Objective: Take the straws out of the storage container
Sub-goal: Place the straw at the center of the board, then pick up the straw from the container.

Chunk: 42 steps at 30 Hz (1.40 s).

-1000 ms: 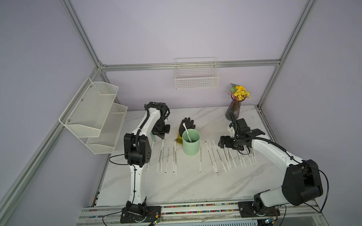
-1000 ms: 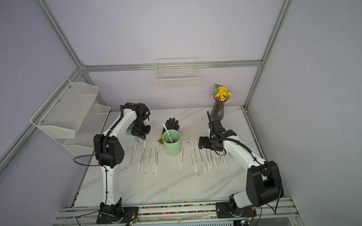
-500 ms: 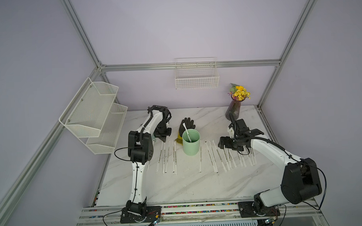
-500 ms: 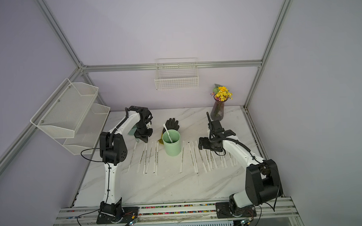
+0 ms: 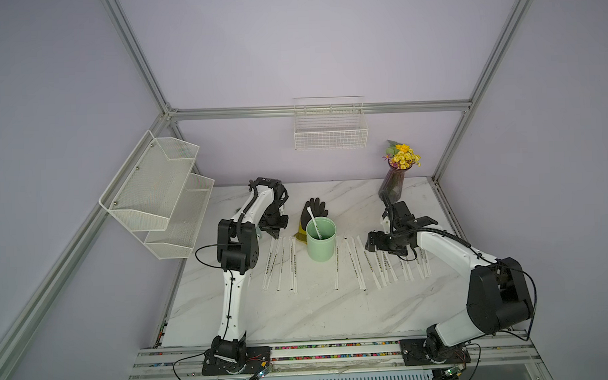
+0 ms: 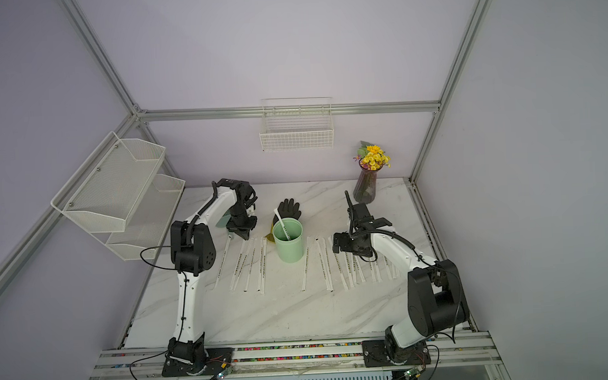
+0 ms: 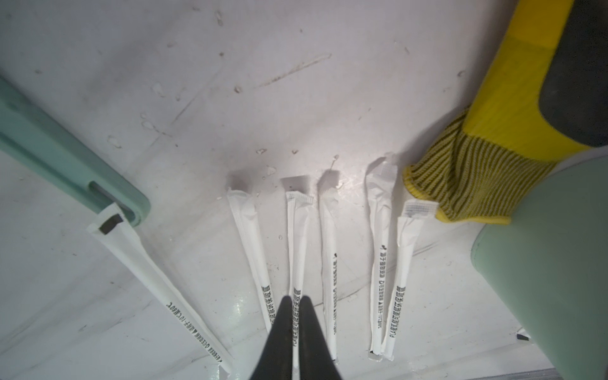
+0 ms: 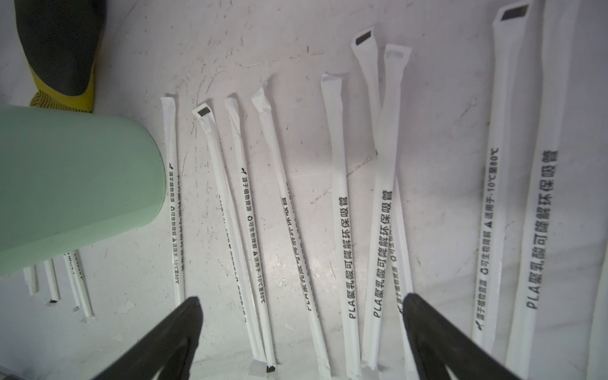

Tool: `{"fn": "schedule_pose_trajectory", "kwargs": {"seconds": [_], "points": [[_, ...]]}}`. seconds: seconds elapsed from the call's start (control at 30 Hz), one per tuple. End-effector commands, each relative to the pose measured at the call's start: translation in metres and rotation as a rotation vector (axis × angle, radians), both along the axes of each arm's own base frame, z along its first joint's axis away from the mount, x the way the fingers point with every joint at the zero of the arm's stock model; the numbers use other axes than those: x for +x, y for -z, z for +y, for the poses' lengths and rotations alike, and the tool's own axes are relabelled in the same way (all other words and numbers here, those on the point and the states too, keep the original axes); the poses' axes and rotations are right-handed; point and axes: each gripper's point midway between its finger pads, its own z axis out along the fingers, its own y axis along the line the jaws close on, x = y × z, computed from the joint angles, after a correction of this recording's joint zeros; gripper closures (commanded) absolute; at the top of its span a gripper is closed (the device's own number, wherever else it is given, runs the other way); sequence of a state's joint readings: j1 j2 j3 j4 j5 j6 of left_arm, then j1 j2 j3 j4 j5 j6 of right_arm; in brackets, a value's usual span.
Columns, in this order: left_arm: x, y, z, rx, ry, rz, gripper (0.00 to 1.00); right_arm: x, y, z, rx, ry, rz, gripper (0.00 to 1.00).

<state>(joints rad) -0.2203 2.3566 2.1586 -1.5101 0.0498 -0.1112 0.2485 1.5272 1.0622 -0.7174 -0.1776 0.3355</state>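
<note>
One of the straws (image 5: 313,222) leans in the storage container (image 5: 320,249), which stands between the pincers; the others lie flat beneath both. Left pincer (image 7: 296,300): tips nearly together over a laid straw, arm folded steeply down. Right pincer (image 8: 301,297): gaping, empty, forearm low.

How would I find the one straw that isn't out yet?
Look at the middle of the white marble table, where the mint-green cup stands in front of a black glove. One straw leans inside it, poking above the rim; all the other straws lie flat.
</note>
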Motion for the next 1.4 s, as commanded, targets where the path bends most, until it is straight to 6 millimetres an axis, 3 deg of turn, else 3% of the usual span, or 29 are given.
{"fn": "schedule_pose_trajectory", "kwargs": {"seconds": [0.0, 0.17, 0.27, 0.37, 0.53, 0.67, 0.8, 1.03, 1.37], "points": [[0.007, -0.006, 0.0, -0.02, 0.007, -0.022, 0.91, 0.011, -0.006, 0.003, 0.011, 0.001, -0.029, 0.03], [0.01, -0.015, 0.001, -0.018, -0.008, -0.05, 0.9, 0.011, -0.005, 0.003, 0.012, -0.001, -0.026, 0.03], [0.014, -0.032, 0.001, -0.028, -0.024, -0.102, 0.86, 0.011, -0.006, 0.002, 0.014, 0.0, -0.032, 0.03], [0.017, -0.059, -0.002, -0.056, -0.049, -0.18, 0.77, 0.01, -0.011, 0.001, 0.016, 0.004, -0.051, 0.03], [0.018, -0.12, -0.016, -0.187, -0.099, -0.381, 0.63, 0.007, -0.025, -0.001, 0.019, 0.021, -0.082, 0.03], [0.007, -0.167, -0.032, -0.346, -0.132, -0.555, 0.55, 0.004, -0.033, -0.003, 0.017, 0.03, -0.104, 0.03], [-0.014, -0.198, -0.053, -0.475, -0.139, -0.694, 0.48, 0.002, -0.04, -0.004, 0.032, 0.04, -0.121, 0.03], [-0.04, -0.206, -0.091, -0.548, -0.107, -0.757, 0.46, 0.001, -0.046, -0.004, 0.039, 0.04, -0.134, 0.03], [-0.026, -0.184, -0.116, -0.51, -0.11, -0.751, 0.46, 0.001, -0.042, -0.007, 0.026, 0.039, -0.126, 0.03]]}}
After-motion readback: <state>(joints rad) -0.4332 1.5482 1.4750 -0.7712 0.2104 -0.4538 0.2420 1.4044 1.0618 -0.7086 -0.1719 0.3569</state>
